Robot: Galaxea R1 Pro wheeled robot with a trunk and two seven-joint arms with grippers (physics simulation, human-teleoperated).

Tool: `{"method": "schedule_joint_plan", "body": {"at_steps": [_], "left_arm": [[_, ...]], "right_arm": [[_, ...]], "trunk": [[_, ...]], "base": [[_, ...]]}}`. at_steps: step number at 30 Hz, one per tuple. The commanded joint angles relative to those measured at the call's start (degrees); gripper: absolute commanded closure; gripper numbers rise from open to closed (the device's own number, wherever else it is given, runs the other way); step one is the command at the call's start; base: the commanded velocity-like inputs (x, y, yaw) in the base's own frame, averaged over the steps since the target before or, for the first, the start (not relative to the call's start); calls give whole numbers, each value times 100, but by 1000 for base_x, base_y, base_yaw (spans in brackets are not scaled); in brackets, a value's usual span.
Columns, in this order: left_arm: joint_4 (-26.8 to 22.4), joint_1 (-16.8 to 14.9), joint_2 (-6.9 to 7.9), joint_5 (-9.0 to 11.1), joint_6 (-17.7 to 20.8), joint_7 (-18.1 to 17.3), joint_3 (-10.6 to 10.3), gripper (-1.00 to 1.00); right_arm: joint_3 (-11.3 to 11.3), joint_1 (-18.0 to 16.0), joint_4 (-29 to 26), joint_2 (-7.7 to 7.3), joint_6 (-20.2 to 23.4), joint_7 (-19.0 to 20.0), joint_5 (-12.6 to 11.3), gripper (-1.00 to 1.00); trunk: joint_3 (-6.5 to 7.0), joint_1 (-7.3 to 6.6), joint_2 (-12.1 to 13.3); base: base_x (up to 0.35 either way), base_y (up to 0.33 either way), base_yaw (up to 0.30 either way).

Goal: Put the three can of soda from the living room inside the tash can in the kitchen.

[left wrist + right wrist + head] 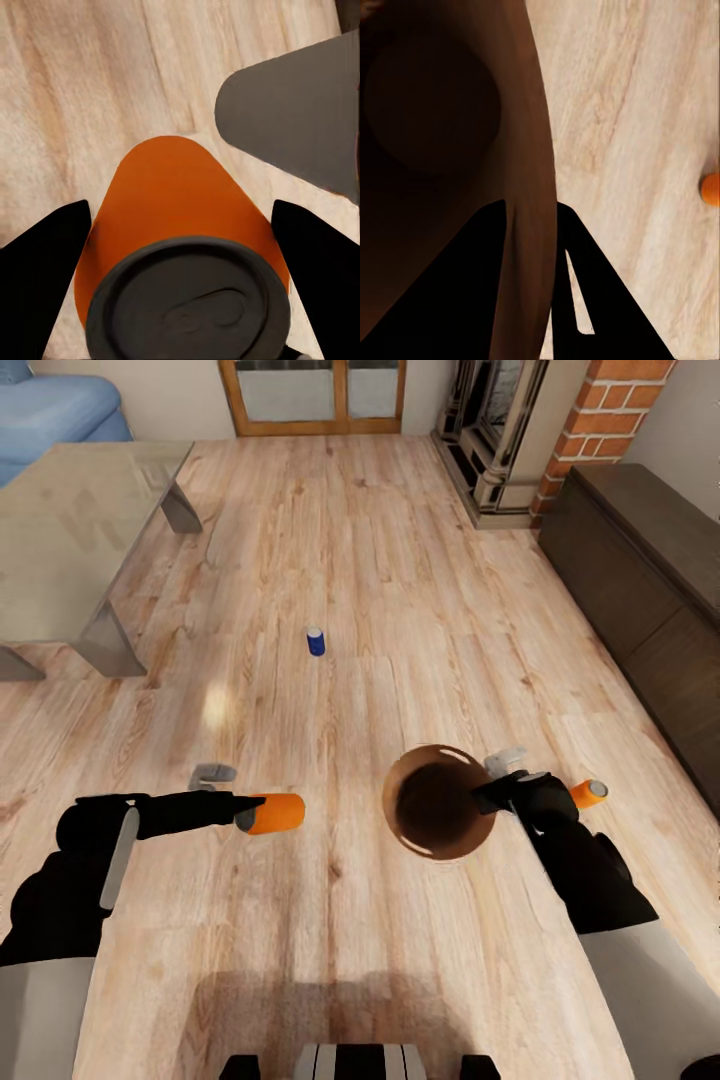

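1. Orange can [275, 813] lying sideways between the fingers of the left gripper [243, 813], held clear above the wood floor [400, 590]; in the left wrist view, dark fingers [37, 270] pressing on both flanks of the can, dark grey top facing the camera.
2. Coppery-brown inside of the trash can [440, 802] facing upward, well to the right of the left gripper; right gripper [487, 793] pinching the bin's near rim, one finger [472, 285] inside the wall and one outside, seen in the right wrist view.
3. Second orange can [589, 793] standing on the floor just beyond the right gripper, on the side away from the bin; touching the arm or not, cannot tell.
4. Dark blue can [316, 641] standing upright on the floor well ahead of both grippers, to the right of the glass coffee table [70, 530].
5. Judging the step: loading the first can into the carried bin, still in the living room; bin looking empty so far.
6. Next move calling for: swinging the left gripper rightward over the bin's mouth, spreading the fingers only once the can is inside the rim; keeping the right grip steady to avoid tipping.
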Motion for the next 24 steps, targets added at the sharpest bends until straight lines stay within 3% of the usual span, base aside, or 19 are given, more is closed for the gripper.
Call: {"method": "schedule_joint_plan", "body": {"at_steps": [1,5,7,9,10,14,19,24], "left_arm": [[-3,0,1,4,6,-11,2,100],[-19,3,6,7,17,-41,4,100],[-19,3,7,2,19,-51,4,100],[-19,4,20,-13,21,-161,-4,100],[-23,2,31,-19,21,-257,-8,100],[-56,-6,109,-32,25,-550,-12,100],[-92,-13,468,-10,80,-1158,-14,100],[-332,-20,564,-4,80,-1583,-14,100]], "right_arm": [[6,4,-7,-2,27,21,-944,100],[5,4,-13,-37,27,228,-945,100],[0,4,-14,-136,27,660,-922,100],[3,4,-10,-415,27,1349,-893,100],[6,4,-9,-493,27,1497,-888,100],[12,4,-2,-587,27,1681,-882,100],[18,10,10,-637,27,1772,-879,100],[24,9,158,-630,27,1783,-879,100]], "trunk": [[18,-22,42],[90,-110,202],[126,-154,282],[161,-198,363],[179,-220,403],[251,-308,563],[341,-418,764],[413,-505,924]], "base": [[0,0,0],[0,0,0],[0,0,0],[0,0,0],[0,0,0],[0,0,0],[0,0,0],[0,0,0]]}}
